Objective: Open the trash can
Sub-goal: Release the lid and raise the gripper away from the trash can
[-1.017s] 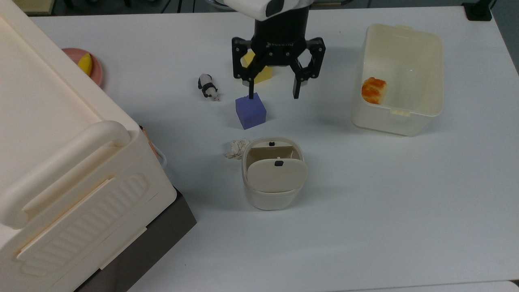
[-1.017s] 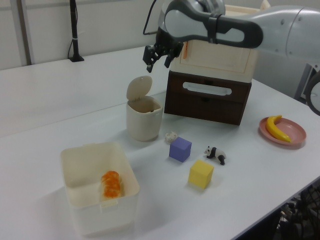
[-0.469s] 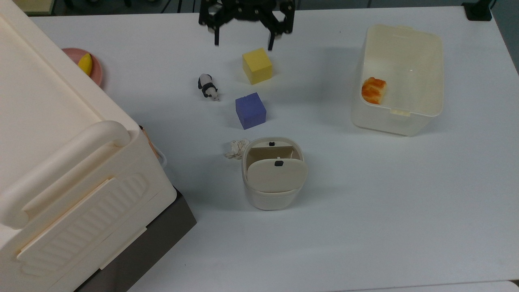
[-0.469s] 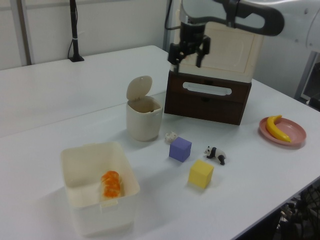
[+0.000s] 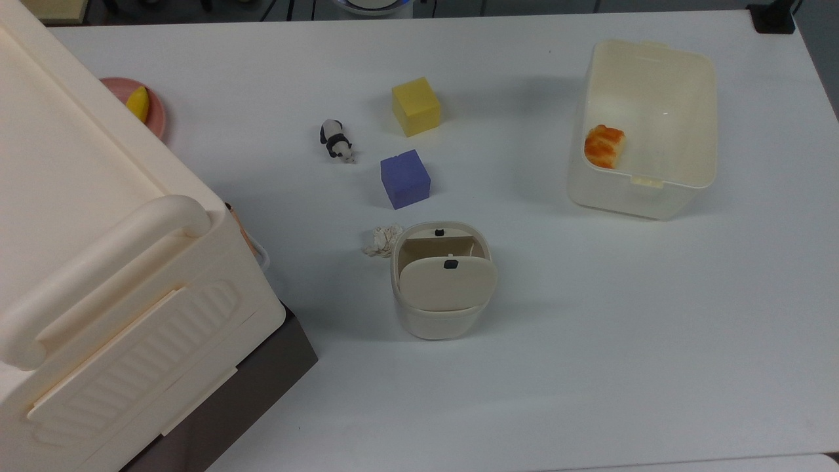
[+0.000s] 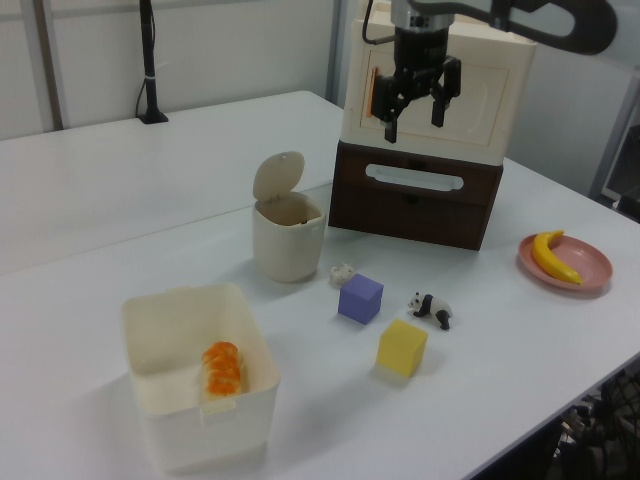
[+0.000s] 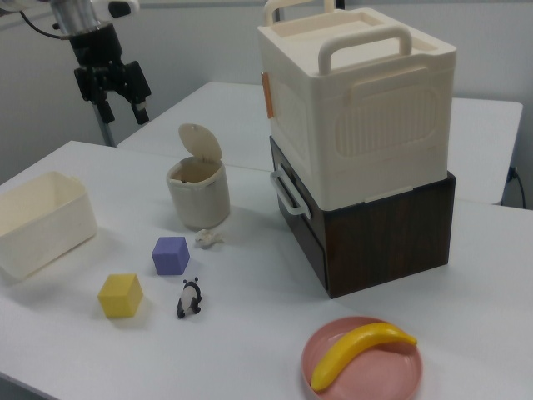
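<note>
Up and away went the gripper (image 6: pixel 417 112), jaws spread and empty; the trash can (image 6: pixel 288 235), lid (image 6: pixel 277 175) up, sits off to one side.

Our arm is lifted high, and our hand (image 6: pixel 414 111) points straight down. Its two black fingers (image 7: pixel 141 108) are spread apart with nothing between them. The wrist above looks straight up and down, we think.

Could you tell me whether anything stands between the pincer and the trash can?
Nothing visible does. The pincer hangs open, high in the air, apart from the trash can, whose lid stands raised.
</note>
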Motion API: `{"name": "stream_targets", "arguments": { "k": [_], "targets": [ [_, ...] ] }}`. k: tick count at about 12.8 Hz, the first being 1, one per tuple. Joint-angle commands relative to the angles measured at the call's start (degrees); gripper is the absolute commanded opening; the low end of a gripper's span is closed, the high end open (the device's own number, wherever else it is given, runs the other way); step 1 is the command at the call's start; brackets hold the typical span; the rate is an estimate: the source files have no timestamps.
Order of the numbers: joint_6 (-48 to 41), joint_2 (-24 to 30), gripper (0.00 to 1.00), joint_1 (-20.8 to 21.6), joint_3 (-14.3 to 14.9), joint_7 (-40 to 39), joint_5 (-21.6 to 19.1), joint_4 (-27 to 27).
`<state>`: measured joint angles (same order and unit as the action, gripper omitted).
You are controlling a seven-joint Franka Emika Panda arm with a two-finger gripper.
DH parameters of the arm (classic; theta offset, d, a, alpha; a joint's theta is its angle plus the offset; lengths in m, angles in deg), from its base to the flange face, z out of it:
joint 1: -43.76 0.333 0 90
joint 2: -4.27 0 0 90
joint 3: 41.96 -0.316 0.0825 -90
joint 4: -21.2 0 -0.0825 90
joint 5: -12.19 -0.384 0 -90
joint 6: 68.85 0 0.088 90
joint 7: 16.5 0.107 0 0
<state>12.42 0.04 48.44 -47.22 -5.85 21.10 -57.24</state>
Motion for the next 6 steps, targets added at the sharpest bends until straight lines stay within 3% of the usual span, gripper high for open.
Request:
{"name": "stream_targets", "arguments": {
  "k": [1, 4, 6],
  "targets": [
    [0.4, 2.6, 1.0, 0.7, 0.0, 1.1, 1.0, -3.2],
    [1.5, 4.1, 1.0, 1.3, -0.3, 1.4, 1.0, -4.3],
    [1.7, 8.3, 1.0, 1.6, -0.6, 1.4, 0.9, -9.2]
  ]
}}
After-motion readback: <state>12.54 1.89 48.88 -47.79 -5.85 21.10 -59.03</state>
